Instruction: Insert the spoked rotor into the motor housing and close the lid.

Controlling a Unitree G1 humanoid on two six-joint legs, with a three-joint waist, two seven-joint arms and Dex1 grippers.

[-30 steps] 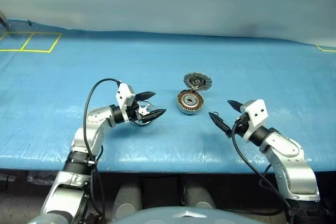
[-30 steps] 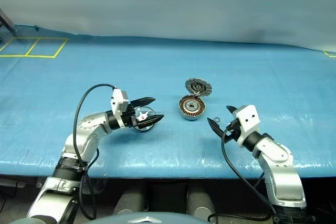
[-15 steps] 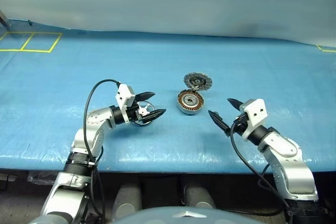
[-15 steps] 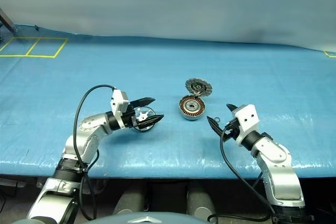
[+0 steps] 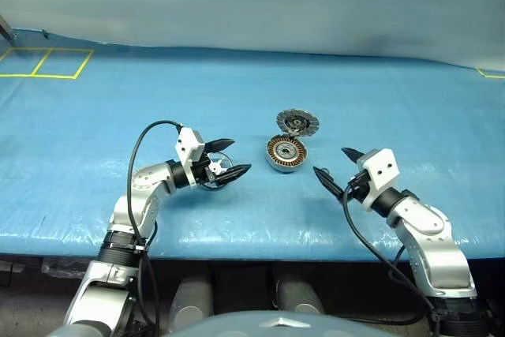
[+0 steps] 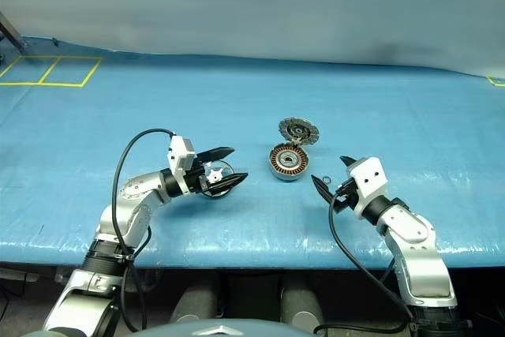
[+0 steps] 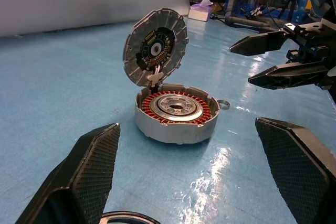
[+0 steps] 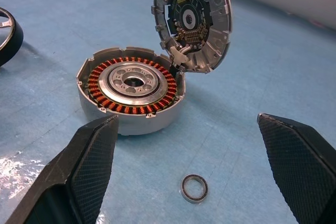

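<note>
The motor housing (image 5: 285, 153) sits on the blue mat at mid-table, its copper windings showing around a silvery centre (image 8: 129, 83). Its lid (image 5: 297, 122) stands up open at the far edge, still joined there, ribbed face toward me (image 7: 156, 47). The spoked rotor (image 6: 215, 173) lies flat on the mat to the housing's left, below the fingers of my open left gripper (image 5: 239, 155), which points at the housing. I cannot tell whether the fingers touch it. My right gripper (image 5: 331, 160) hangs open just right of the housing, pointing at it, nothing in it.
A small loose metal ring (image 8: 193, 188) lies on the mat between the housing and the right gripper. Yellow tape squares (image 5: 47, 62) mark the far left corner. The table's front edge (image 5: 252, 236) runs just behind both wrists.
</note>
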